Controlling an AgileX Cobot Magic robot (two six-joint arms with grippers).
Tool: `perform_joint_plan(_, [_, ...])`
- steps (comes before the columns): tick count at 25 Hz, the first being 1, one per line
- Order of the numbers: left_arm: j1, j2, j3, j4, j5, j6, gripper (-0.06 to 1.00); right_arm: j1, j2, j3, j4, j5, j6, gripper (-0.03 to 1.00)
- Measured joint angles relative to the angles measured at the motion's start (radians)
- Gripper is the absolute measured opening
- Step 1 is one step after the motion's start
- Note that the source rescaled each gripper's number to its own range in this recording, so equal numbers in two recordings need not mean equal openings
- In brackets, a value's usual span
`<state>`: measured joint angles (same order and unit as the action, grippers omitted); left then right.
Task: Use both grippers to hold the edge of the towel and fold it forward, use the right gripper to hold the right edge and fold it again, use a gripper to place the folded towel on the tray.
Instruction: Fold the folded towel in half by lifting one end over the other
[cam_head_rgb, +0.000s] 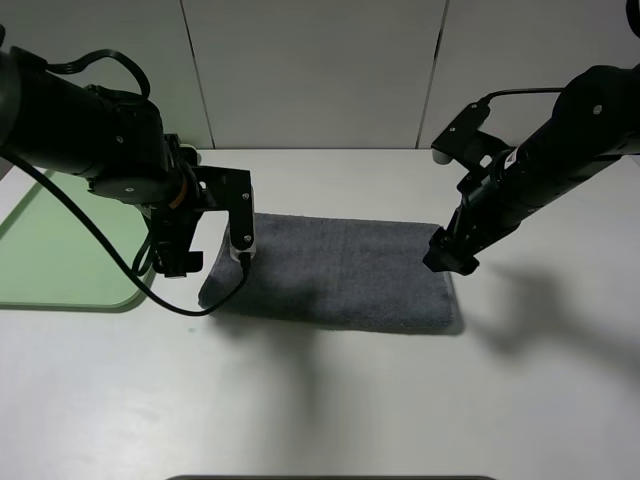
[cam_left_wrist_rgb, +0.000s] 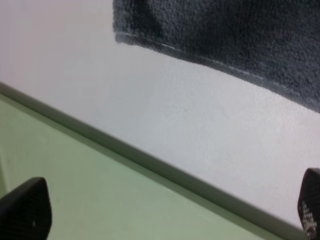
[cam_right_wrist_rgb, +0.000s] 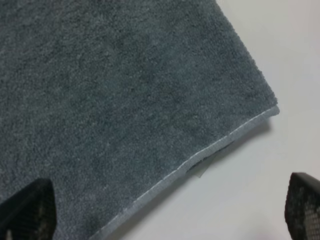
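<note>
The only label we can find is a small pale tab (cam_right_wrist_rgb: 204, 169) poking out from under the hem of the towel (cam_head_rgb: 340, 270). It is too small and blurred for us to read.

The towel lies flat, dark grey face up, about midway between the left and right edges of the desk (cam_head_rgb: 400, 410). Its long sides run parallel to the near edge. The tray (cam_head_rgb: 50, 250) sits at the desk's left edge, near the towel's left end, with a strip of bare desk between them.

The left gripper (cam_head_rgb: 210, 250) hangs over that strip with its fingers (cam_left_wrist_rgb: 25, 212) spread wide. In the high view one finger stands over the tray's rim. The wrist camera, pale-edged, stands over the towel's left end on the side toward the far edge. In its wrist view we see tray rim and bare desk between the tips, and the towel's corner lies beyond them, held by neither.

The right gripper (cam_head_rgb: 450, 255) hovers at the towel's right end, by the corner toward the far edge. Its fingers (cam_right_wrist_rgb: 30, 212) are spread apart too. One tip is over the terry cloth and the other over bare desk, with the stitched hem running between them, unpinched. Neither tip touches the cloth.
</note>
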<state>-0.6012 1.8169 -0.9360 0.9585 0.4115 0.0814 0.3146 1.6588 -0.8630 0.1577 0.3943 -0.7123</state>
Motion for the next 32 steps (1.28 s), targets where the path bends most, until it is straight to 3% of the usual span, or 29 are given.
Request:
perform_joint_plan(23, [0.0,-0.105,0.0,-0.002,0.036,-0.01,1.0,0.0,0.0,0.0,0.0,0.0,0.061,1.0])
perform_joint_plan(32, [-0.002,-0.221,0.0,-0.045,0.113,-0.064,1.0,0.0,0.0,0.0,0.0,0.0,0.07,1.0])
